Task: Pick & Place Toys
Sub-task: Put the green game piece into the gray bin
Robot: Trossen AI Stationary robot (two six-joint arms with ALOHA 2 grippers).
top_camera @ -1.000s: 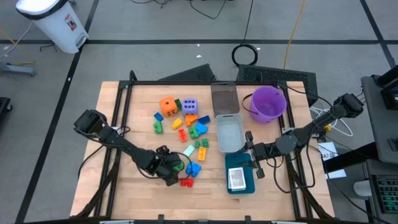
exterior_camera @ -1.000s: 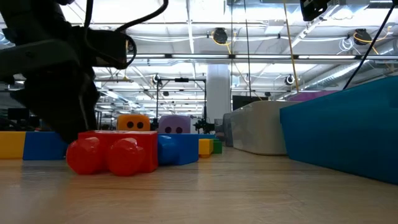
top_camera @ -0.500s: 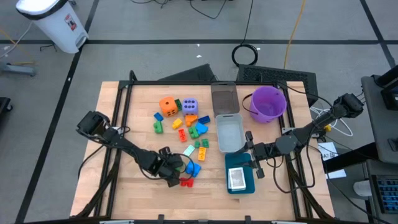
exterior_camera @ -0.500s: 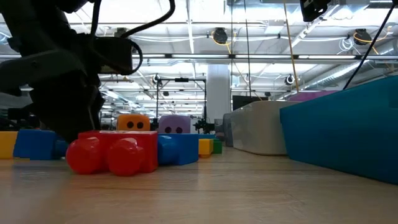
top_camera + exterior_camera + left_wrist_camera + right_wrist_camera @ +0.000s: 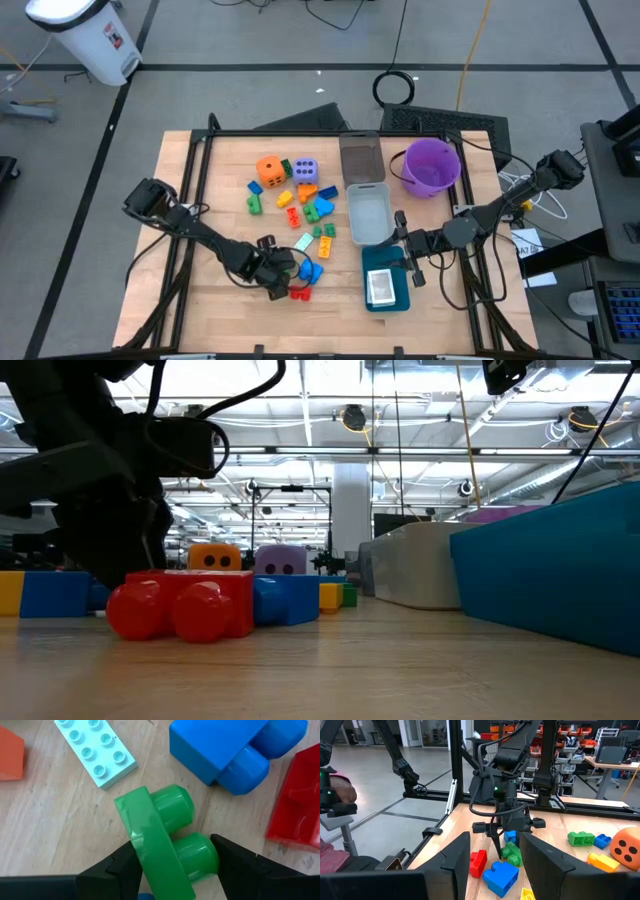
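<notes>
Gripping a green block [image 5: 165, 845] between jaws closed partway onto its sides, the left gripper [image 5: 283, 272] sits low on the table's [image 5: 200, 300] near side beside red [image 5: 299, 293] and blue blocks [image 5: 311, 270], while the right gripper [image 5: 402, 243], empty and half open, hovers by the teal tray [image 5: 385, 300].

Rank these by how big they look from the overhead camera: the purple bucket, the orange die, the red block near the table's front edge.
1. purple bucket, clearly the largest.
2. orange die.
3. red block, the smallest; the left end effector hides its edge, so slightly unsure.
</notes>
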